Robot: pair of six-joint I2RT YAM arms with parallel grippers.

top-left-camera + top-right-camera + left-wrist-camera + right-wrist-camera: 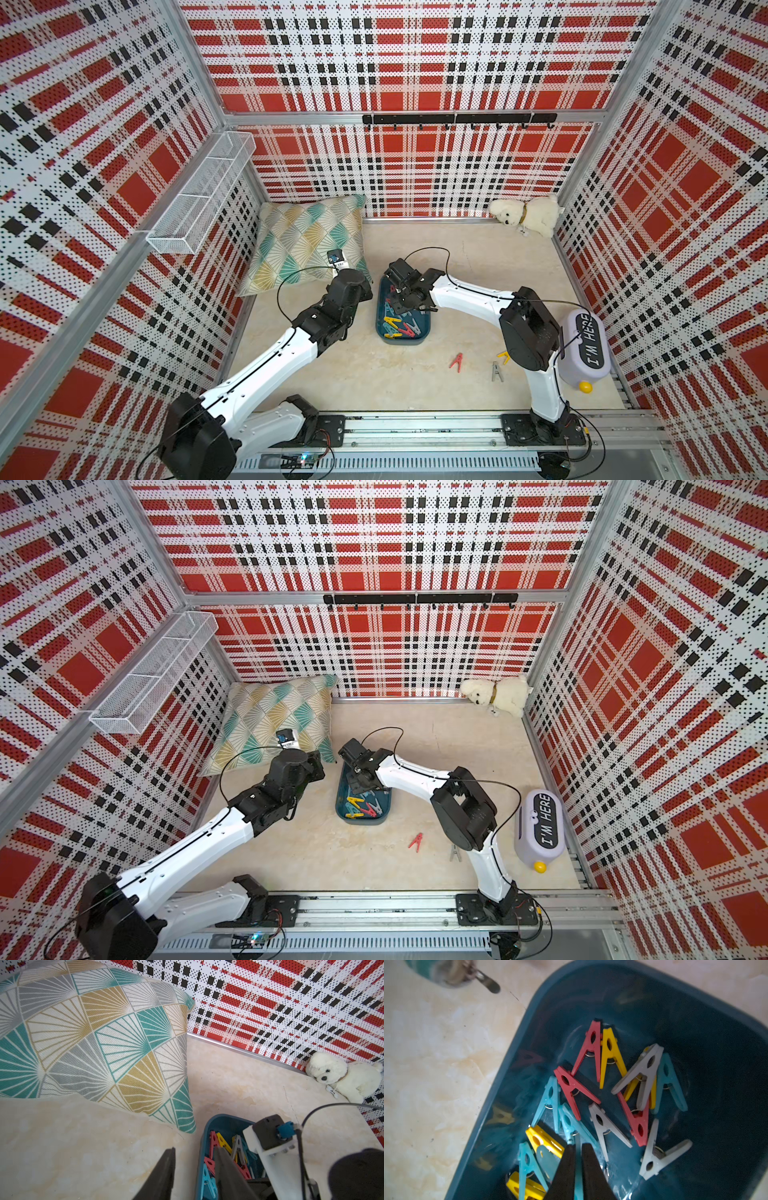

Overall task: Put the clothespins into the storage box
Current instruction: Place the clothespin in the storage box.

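While the right fingers [564, 1172] clench a blue pin [568, 1122] low over the box [695, 1043], part them fully before lifting, so it drops clear. The left fingers [164, 1172] stand parted, empty, beside the box.

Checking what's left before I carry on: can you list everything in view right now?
storage box: one, dark teal, mid-table between the arms
clothespins in the box: over a dozen, red, yellow, light blue and grey, piled loosely
loose clothespins: three on the table, front right; red, grey, yellow partly hidden
pillow: one, teal, mustard and grey pattern, back left corner
plush dog: one, cream, back right corner
wire basket: one, white, on the left wall
hook rail: one, black, on the back wall
jug: one, lilac with yellow cap, by the right wall
left gripper: open, empty, beside the box
right gripper: over the box, shut on a light blue clothespin
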